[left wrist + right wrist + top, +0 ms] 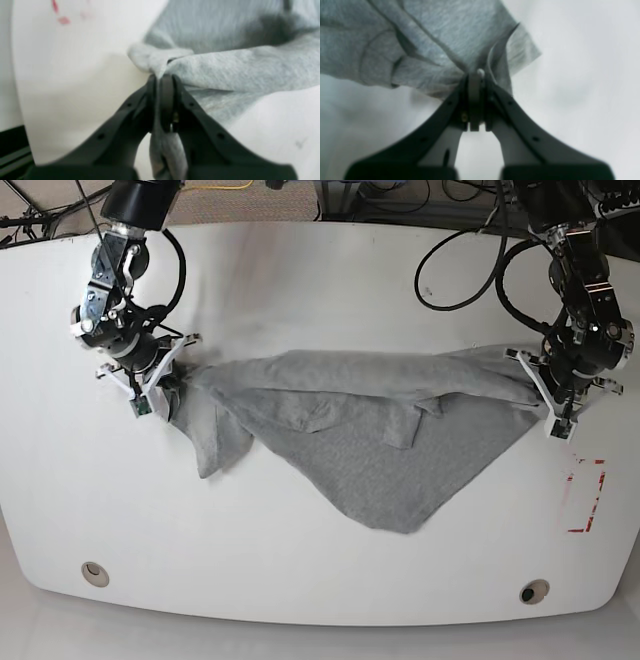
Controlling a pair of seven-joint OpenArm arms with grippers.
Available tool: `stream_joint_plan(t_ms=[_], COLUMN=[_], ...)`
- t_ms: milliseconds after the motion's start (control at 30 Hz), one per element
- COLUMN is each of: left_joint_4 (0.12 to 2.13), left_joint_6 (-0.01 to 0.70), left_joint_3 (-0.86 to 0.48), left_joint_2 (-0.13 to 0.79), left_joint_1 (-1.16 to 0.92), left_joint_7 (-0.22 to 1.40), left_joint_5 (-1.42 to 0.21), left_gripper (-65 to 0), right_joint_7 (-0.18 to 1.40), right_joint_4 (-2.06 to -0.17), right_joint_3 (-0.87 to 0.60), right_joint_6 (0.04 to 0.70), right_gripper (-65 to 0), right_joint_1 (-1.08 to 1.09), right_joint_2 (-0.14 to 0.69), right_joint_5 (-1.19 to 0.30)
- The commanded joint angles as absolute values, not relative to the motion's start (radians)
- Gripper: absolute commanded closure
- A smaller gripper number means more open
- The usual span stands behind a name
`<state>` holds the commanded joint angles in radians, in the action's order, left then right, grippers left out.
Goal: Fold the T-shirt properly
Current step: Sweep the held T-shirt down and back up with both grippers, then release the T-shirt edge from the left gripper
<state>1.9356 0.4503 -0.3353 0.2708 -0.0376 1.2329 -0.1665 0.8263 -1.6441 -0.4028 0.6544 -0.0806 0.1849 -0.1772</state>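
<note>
Cloth stretched between both arms: the large heather-grey cotton T-shirt hangs from the left pincer and right pincer, each clamped on an edge, apparently spreading it over the white counter.

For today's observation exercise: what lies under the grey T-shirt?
Only the white table shows around the T-shirt, stretched between the left gripper and right gripper. Whatever lies beneath the cloth is covered.

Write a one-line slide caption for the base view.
Both grippers, left and right, hold the grey T-shirt stretched across the white table.
</note>
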Motion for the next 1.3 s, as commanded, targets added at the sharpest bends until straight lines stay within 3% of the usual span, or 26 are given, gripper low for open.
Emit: stream_joint_plan(t_ms=[667,900,1000,1133,1167,1267,1300], left_joint_4=[1.860,1.874,1.888,1.894,1.894,1.897,1.902], left_joint_6=[0.450,0.460,0.503,0.542,0.552,0.555,0.555], left_joint_3=[-0.335,-0.335,-0.335,-0.335,-0.335,-0.334,-0.332], left_joint_2=[0.312,0.314,0.314,0.314,0.311,0.308,0.308], left_joint_1=[-0.128,-0.182,-0.196,-0.196,-0.191,-0.173,-0.160], left_joint_7=[1.237,1.239,1.239,1.239,1.239,1.239,1.239], left_joint_5=[-0.168,-0.171,-0.168,-0.166,-0.166,-0.170,-0.171], left_gripper=[-1.1,-4.3,-13.2,-32.4,-40.3,-49.9,-50.3], right_joint_7=[0.808,0.808,0.808,0.808,0.808,0.808,0.808], right_joint_4=[-1.646,-1.646,-1.647,-1.647,-1.647,-1.647,-1.647], right_joint_3=[-0.403,-0.403,-0.403,-0.403,-0.403,-0.403,-0.403], right_joint_6=[0.654,0.654,0.654,0.654,0.654,0.654,0.654], right_gripper=[0.0,0.0,0.0,0.0,0.0,0.0,0.0], right_joint_1=[-0.137,-0.137,-0.137,-0.137,-0.134,-0.131,-0.130], right_joint_2=[0.150,0.148,0.148,0.148,0.148,0.148,0.148], right_joint_5=[-0.177,-0.177,-0.177,-0.179,-0.179,-0.179,-0.179])
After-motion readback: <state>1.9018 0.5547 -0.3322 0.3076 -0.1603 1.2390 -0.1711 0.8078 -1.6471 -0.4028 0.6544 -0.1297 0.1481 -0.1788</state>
